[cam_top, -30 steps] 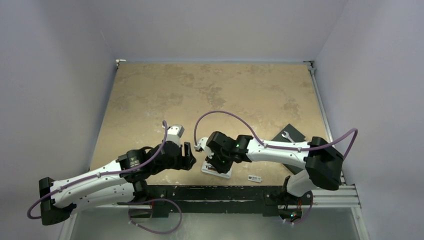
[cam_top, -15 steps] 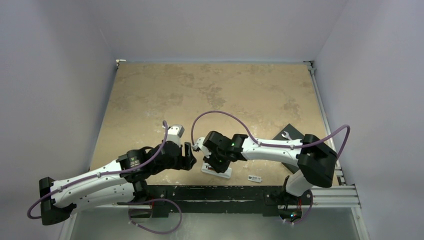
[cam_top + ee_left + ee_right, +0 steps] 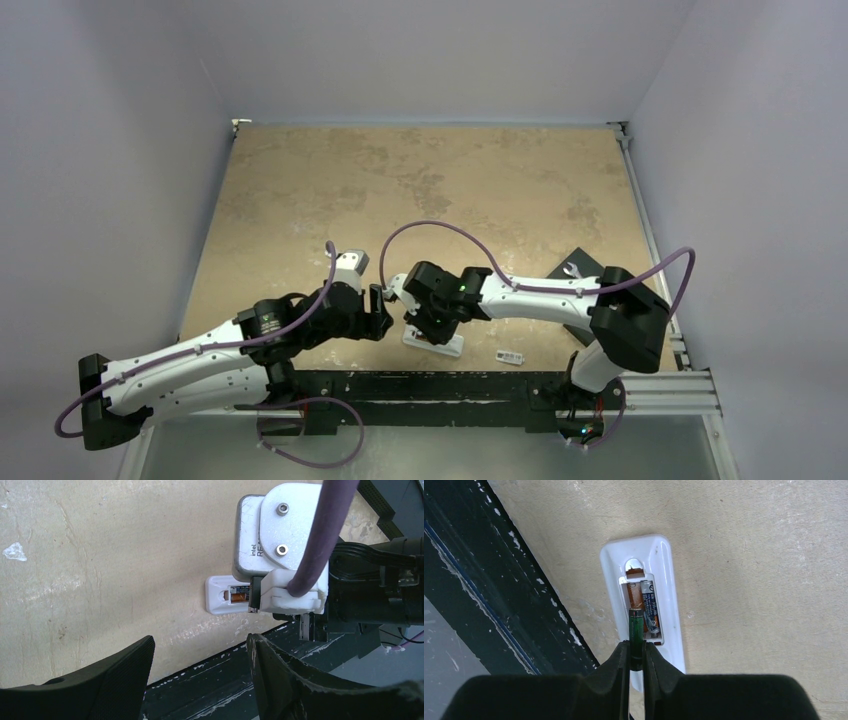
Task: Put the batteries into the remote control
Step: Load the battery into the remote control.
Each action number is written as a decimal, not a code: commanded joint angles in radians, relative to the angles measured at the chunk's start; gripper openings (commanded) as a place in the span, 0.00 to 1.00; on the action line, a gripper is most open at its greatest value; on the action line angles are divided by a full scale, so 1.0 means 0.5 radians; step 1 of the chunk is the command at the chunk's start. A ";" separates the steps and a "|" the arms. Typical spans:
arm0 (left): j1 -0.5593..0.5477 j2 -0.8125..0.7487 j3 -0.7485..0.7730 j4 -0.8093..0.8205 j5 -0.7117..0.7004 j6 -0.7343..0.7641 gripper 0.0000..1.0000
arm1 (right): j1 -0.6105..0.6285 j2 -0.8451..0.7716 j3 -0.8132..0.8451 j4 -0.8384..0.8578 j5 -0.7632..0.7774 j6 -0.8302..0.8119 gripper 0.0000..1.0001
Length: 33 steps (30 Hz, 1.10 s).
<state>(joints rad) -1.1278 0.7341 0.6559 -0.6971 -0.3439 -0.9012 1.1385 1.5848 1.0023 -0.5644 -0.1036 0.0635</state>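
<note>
Tan mottled table (image 3: 420,180) carries the remote (image 3: 670,610), back up, with a seated cell (image 3: 650,610) in its open compartment. Loading the second is in hand: the right gripper (image 3: 636,655) pinches a green battery (image 3: 636,630) over the empty slot beside that cell. Its long axis runs along the remote's, nose toward the notched end. Next it likely needs pressing flat. The left gripper (image 3: 200,645) gapes empty beside the remote.

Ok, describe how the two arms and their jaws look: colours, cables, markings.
Both the left arm and the right arm have white link shells with black joint housings. A purple cable loops along each. The jaws are black, with a fine textured surface in the left wrist view. Each wrist carries a silver and white camera, marked "intel". A green light glows on the right arm.
</note>
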 commanded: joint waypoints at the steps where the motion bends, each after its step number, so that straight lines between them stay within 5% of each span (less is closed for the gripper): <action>1: 0.007 0.004 -0.015 0.047 0.001 -0.004 0.68 | 0.009 0.017 0.088 0.014 -0.002 -0.017 0.15; 21: 0.007 0.004 -0.020 0.042 0.001 -0.003 0.71 | 0.012 0.025 0.124 0.032 -0.013 0.011 0.31; 33: 0.007 0.010 -0.020 0.058 0.016 0.000 0.73 | 0.009 -0.233 0.046 0.020 0.102 0.226 0.35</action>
<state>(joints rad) -1.1278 0.7376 0.6559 -0.6971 -0.3431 -0.9012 1.1385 1.5520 1.0267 -0.5613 -0.0902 0.1101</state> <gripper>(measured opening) 0.725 0.349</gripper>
